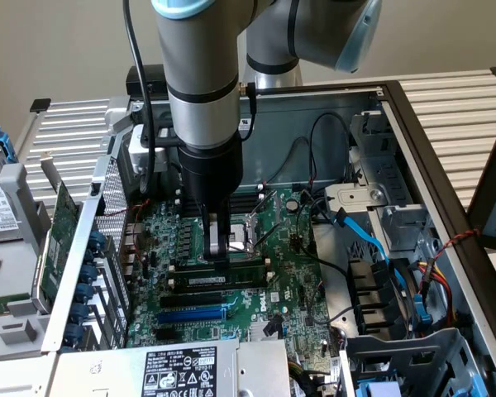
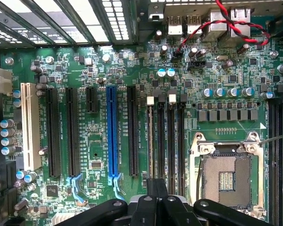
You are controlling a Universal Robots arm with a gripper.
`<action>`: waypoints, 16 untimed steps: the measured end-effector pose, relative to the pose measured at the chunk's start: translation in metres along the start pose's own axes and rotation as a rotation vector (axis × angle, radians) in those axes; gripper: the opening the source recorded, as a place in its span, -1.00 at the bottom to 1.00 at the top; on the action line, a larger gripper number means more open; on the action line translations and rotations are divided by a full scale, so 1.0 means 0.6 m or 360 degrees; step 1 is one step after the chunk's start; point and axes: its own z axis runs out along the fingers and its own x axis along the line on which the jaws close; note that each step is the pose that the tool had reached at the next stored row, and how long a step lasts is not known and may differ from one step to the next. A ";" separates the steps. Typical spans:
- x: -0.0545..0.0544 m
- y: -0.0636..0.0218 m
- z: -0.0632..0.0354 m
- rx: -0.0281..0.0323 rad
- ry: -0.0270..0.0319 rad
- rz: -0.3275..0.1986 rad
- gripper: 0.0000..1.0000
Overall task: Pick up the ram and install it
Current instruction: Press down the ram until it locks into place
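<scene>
Directly beneath the closed tool (image 1: 219, 245), the ram (image 1: 231, 270) sits in its slot.

Open case (image 1: 413, 124) lies on a slatted table (image 1: 471, 99). Green motherboard (image 1: 289, 289) sits inside, empty CPU socket (image 2: 225, 181) near its middle, blue slot (image 2: 112, 132) beside black ones. Power supply (image 1: 182, 368) at the case's near edge, blue cable (image 1: 372, 240) along the exterior view's right.
</scene>
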 end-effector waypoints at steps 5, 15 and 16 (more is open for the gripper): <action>0.000 0.000 0.001 0.00006 0.00006 0.0000 -0.79; 0.000 0.001 0.005 0.00025 0.00001 0.0000 -0.79; 0.000 0.001 0.005 0.00026 -0.00002 0.0000 -0.79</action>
